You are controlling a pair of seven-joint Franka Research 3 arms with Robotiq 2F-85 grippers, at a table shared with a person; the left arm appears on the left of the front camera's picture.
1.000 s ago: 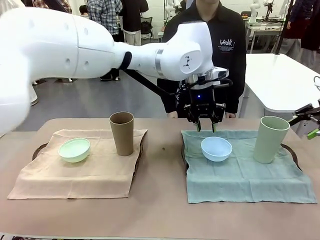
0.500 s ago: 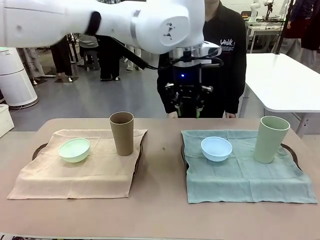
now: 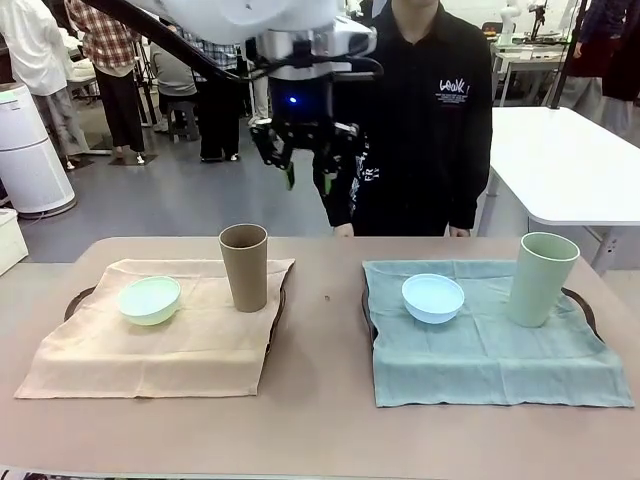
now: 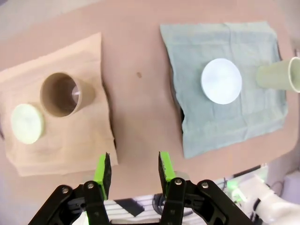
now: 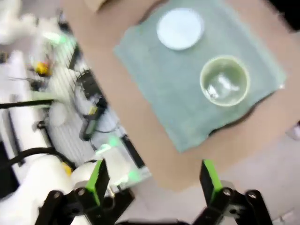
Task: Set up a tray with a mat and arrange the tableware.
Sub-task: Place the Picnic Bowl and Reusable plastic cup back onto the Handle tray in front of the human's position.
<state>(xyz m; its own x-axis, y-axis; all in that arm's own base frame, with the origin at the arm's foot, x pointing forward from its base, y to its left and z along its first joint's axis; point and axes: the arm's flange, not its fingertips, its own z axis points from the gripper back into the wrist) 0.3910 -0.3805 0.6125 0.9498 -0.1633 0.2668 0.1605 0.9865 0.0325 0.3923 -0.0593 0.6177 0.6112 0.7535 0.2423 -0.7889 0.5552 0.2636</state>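
Tan mat carries mint bowl and brown cup, teal mat blue bowl and green cup; left gripper and right gripper hover parted, empty; arrangement looks finished, only retreat remains.

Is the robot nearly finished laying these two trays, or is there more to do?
Looks nearly finished. Tan mat: mint bowl, brown cup. Teal mat: blue bowl, green cup. The left gripper hangs empty above the table; nothing obvious is left.
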